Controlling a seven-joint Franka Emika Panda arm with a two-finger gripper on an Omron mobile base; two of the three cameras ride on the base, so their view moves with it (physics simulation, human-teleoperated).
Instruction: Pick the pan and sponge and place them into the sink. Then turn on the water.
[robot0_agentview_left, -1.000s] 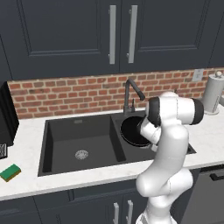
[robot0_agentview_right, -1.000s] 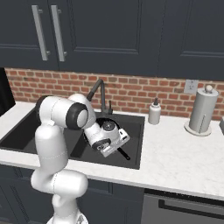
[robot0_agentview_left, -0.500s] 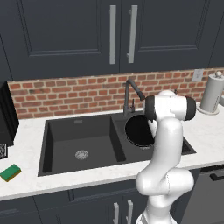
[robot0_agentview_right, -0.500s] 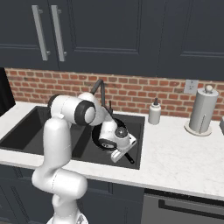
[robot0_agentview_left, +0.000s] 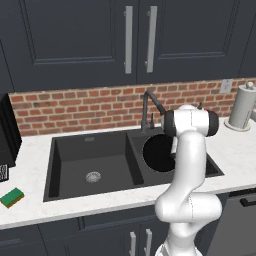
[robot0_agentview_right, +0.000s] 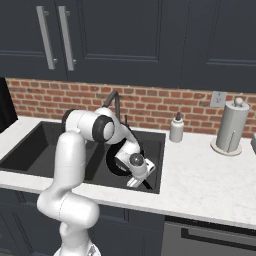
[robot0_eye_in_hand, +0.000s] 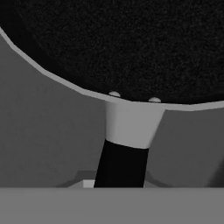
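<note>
The gripper (robot0_agentview_right: 141, 178) is pinched on the pan's handle (robot0_eye_in_hand: 121, 166), the jaws nearly together around the slim dark grip. In the hand view the handle runs straight ahead of the fingers, passes through a pale collar (robot0_eye_in_hand: 131, 122) and meets the rim at two rivets. The pan (robot0_agentview_left: 159, 152) hangs tilted over the right basin of the sink (robot0_agentview_left: 65, 150), its round black face turned toward the left base camera, just ahead of and below the hand.

Handling properties (judged):
- Rigid: the body will not flex under grip.
- Weight sits forward of the fingers, in the bowl. A hold at the handle's end acts as a lever, so the pan will tend to droop or rotate about the handle axis.
- The handle appears smooth and round in section; slip and roll are the main risks.

Recommended hold: on the handle, as close to the collar as clearance allows, jaws square across it.

The sponge (robot0_agentview_left: 12, 197) lies on the counter (robot0_agentview_left: 30, 165) far to the gripper's left, beyond the left basin and well apart from the hand. Judged light, soft and compressible; grasp across its short sides at mid-height
</note>
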